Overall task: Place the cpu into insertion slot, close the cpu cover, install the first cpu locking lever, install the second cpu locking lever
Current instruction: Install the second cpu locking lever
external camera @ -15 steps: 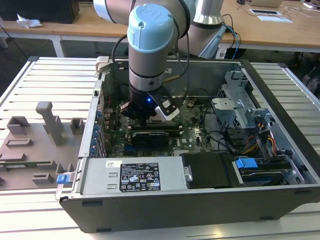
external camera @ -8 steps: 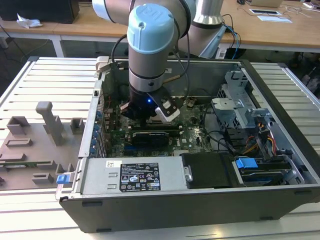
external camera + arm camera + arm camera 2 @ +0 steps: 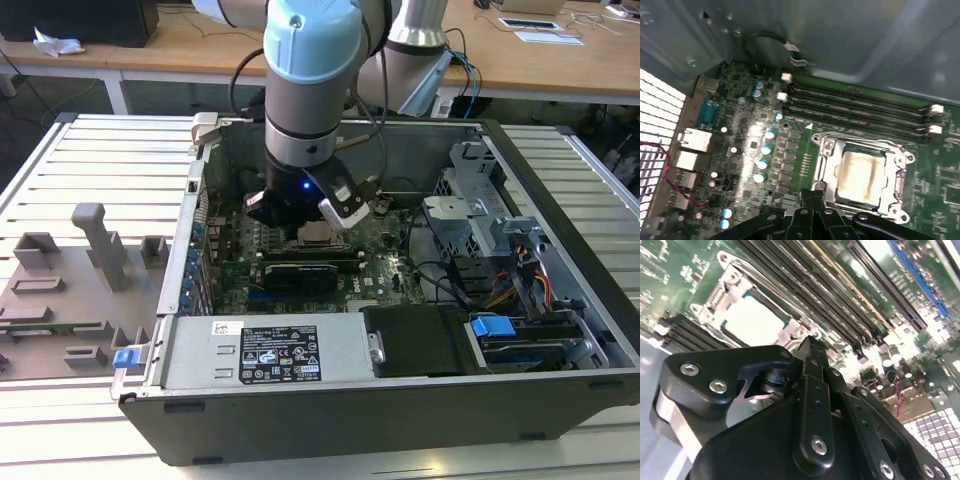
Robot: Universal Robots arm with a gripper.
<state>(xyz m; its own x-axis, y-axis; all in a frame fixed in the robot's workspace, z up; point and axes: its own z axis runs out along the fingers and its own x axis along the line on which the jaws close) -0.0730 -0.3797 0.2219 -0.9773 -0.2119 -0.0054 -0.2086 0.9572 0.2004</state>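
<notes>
One cpu [image 3: 860,172] already sits in the insertion slot [image 3: 826,176], framed by the cpu cover [image 3: 900,172]. Your gripper [image 3: 812,196] hovers beside it, fingers pressed together, likely to push.

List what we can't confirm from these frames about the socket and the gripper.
- Locking levers: latched or not is too small to tell in both wrist views around the cpu cover.
- cpu seating: glare washes its top out in the second wrist view.
- Socket in the exterior view: the arm hides most of it.
</notes>
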